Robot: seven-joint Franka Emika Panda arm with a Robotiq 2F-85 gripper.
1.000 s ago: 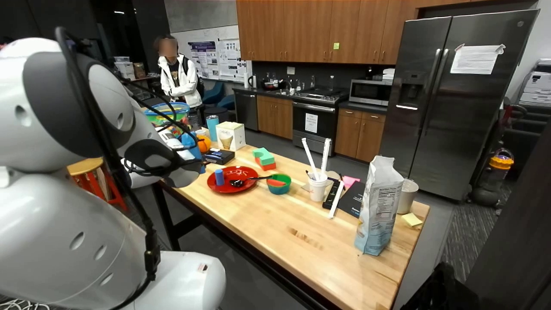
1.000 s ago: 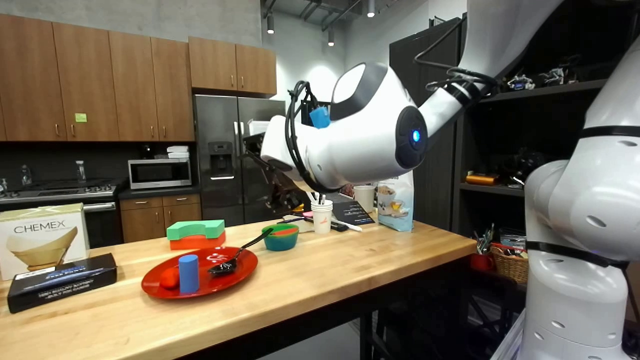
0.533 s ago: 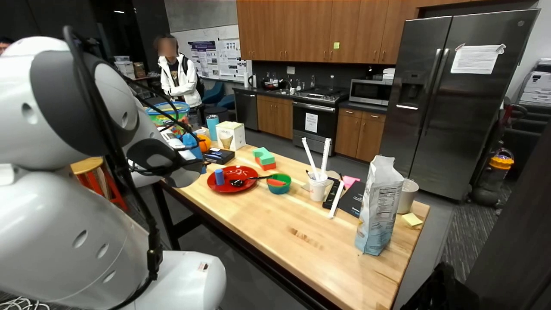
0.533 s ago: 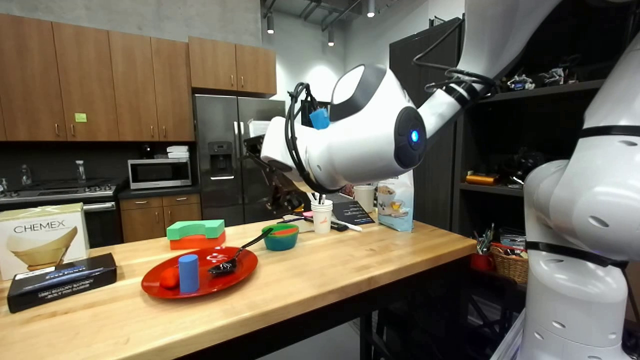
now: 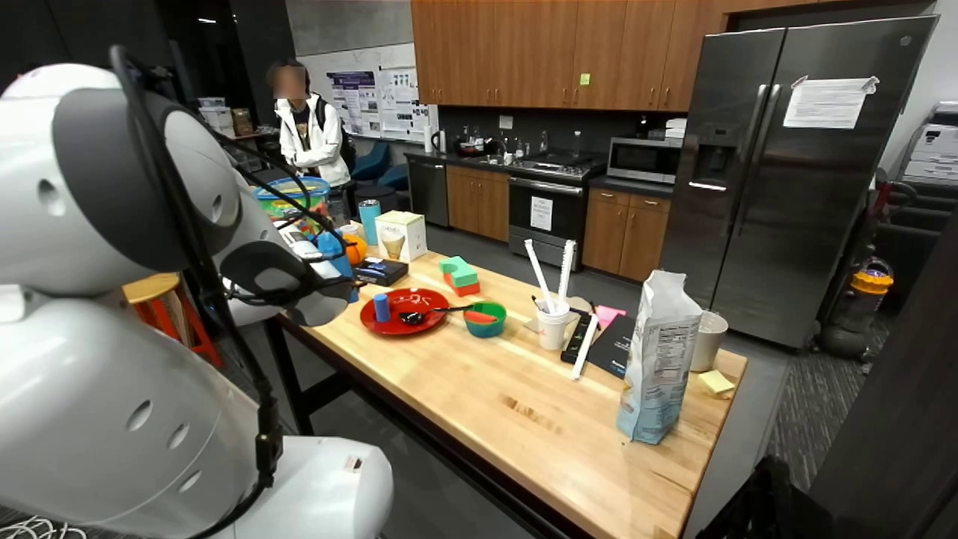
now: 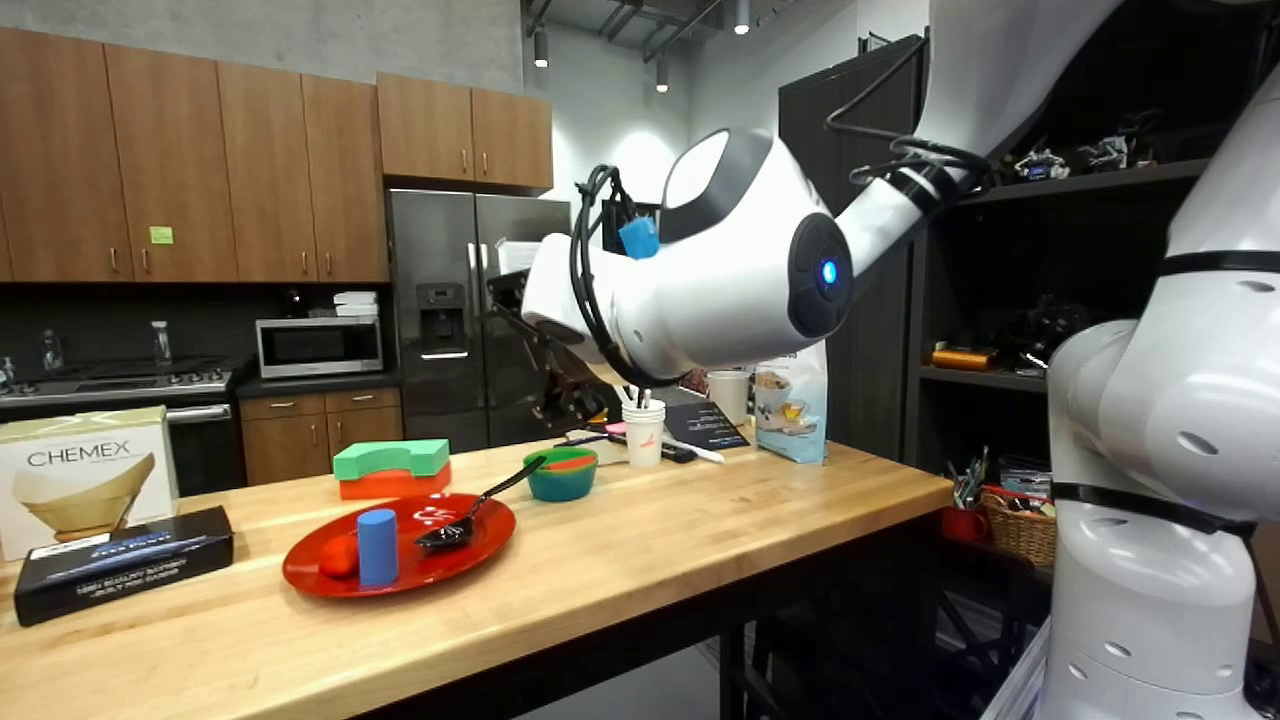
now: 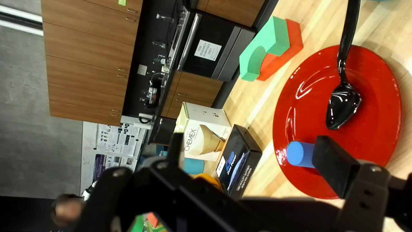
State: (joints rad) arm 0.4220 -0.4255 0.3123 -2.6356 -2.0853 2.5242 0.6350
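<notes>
On the wooden counter [image 6: 700, 530], apart from the tool [image 7: 249, 143], whose fingers [image 7: 334, 166] stand spread wide, lies a red plate [image 7: 378, 112]. Upon the plate are a black spoon [image 7: 343, 104], its handle passing over the rim; an upright blue cylinder [image 7: 299, 154], partly masked by one finger in the wrist view; and a red lump [image 6: 338, 556] just beside the cylinder.

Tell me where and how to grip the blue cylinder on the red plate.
Probably grip the blue cylinder around its upper part, coming down from above with the jaws on opposite sides of its round wall. It stands upright on the red plate with its top exposed, and holding it high should help clear the red rounded object beside it.
</notes>
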